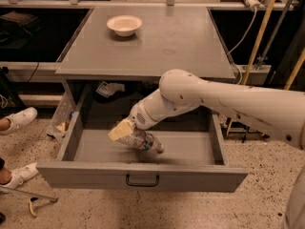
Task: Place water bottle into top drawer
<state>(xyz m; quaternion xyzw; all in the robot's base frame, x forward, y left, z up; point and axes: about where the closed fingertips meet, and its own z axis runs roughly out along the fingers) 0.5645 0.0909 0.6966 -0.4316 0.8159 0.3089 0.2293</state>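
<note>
The top drawer [190,149] of the grey cabinet is pulled wide open, with its black handle [142,180] centred on the front. My gripper [126,132] reaches down into the drawer's left middle on a thick white arm. It is opening around the water bottle [145,141], a small clear crinkly bottle. The bottle is tilted, its cap end pointing down and to the right, low over the drawer floor. I cannot tell whether it touches the floor.
A white bowl [124,25] stands on the cabinet top [167,46] at the back left. A crumpled wrapper [109,88] lies inside the cabinet behind the drawer. A clear bag [59,118] hangs left of the drawer. A person's white shoes [19,119] are on the floor at left.
</note>
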